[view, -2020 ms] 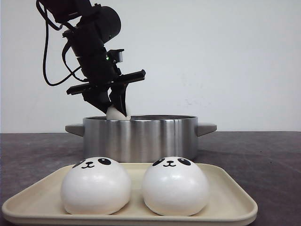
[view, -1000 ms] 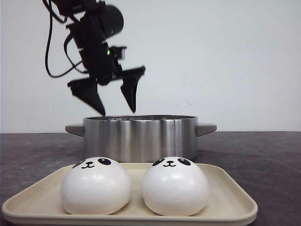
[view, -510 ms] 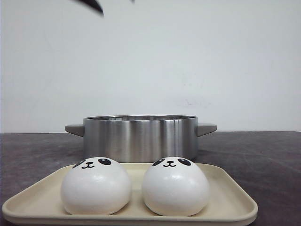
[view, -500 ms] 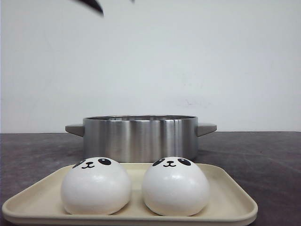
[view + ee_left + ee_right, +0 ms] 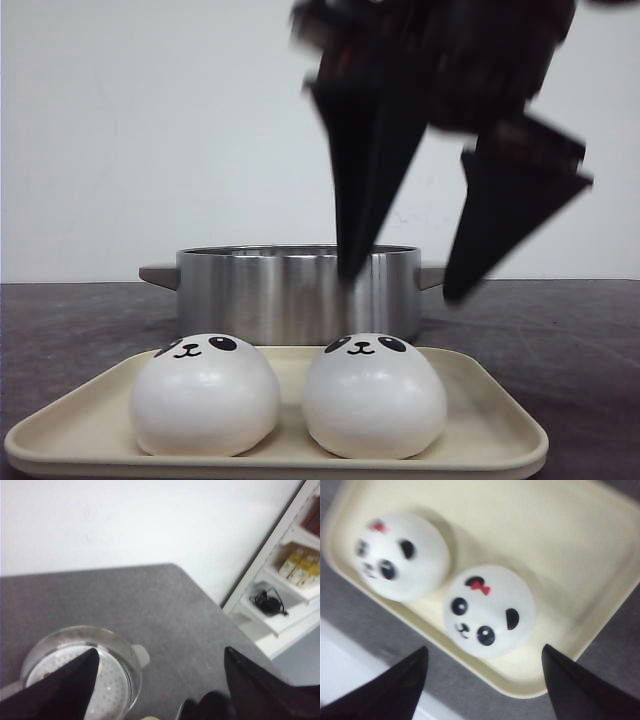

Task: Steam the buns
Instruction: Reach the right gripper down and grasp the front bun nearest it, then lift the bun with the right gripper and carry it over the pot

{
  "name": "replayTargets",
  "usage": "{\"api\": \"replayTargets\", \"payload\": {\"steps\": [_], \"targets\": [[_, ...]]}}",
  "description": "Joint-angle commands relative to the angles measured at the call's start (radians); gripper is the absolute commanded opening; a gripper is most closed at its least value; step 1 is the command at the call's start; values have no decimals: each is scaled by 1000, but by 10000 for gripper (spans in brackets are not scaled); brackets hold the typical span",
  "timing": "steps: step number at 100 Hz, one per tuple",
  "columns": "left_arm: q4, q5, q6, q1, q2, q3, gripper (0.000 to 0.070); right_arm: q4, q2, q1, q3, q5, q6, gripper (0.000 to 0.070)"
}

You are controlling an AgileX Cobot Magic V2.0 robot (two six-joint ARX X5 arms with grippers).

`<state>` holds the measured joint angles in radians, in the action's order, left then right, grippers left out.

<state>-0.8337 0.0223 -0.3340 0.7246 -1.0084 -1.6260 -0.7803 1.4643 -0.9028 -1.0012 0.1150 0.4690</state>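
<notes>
The right end effector (image 5: 400,285) hung spread wide and empty above the right-hand bun (image 5: 373,397), its dark fingers (image 5: 365,160) blurred in the front view. Beside that bun sat the left-hand bun (image 5: 204,395), close by it; both rested on the cream tray (image 5: 490,425), faces toward the camera. From the right wrist, each bun showed a small red bow (image 5: 479,585) on top. Behind the tray stood a steel pot (image 5: 298,292) on the dark bench (image 5: 570,340). The left end effector (image 5: 160,667) was likewise parted and held nothing, high over the bench near the pot, whose perforated steamer insert (image 5: 107,680) showed inside.
</notes>
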Motion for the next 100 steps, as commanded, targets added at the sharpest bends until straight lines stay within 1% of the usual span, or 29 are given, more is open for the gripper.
{"api": "replayTargets", "payload": {"steps": [1,18,38,41,44,54,64,67,70,85,100], "targets": [[10,13,-7,9,2,-22,461,8,44,-11,-11,2,6,454],[-21,17,-7,9,12,-22,461,55,111,-11,-11,2,2,454],[-72,31,-7,9,9,-22,461,117,131,-11,-11,10,3,447],[-75,32,-7,9,9,-22,461,121,131,-11,-11,10,4,431],[-75,32,-7,9,9,-22,461,121,131,-11,-11,10,5,398],[-78,37,-6,9,9,-22,461,113,131,-11,-11,14,7,221],[-82,42,5,9,9,-22,461,104,131,-11,-11,17,6,128],[-83,42,5,9,9,-22,461,101,131,-11,-11,17,6,86],[-84,42,5,9,9,-22,461,96,131,-11,-11,17,4,2],[-87,43,12,9,8,-22,461,94,131,-11,-10,11,-2,0],[-91,43,14,9,9,-22,461,113,122,-11,-11,-23,-1,0]]}}
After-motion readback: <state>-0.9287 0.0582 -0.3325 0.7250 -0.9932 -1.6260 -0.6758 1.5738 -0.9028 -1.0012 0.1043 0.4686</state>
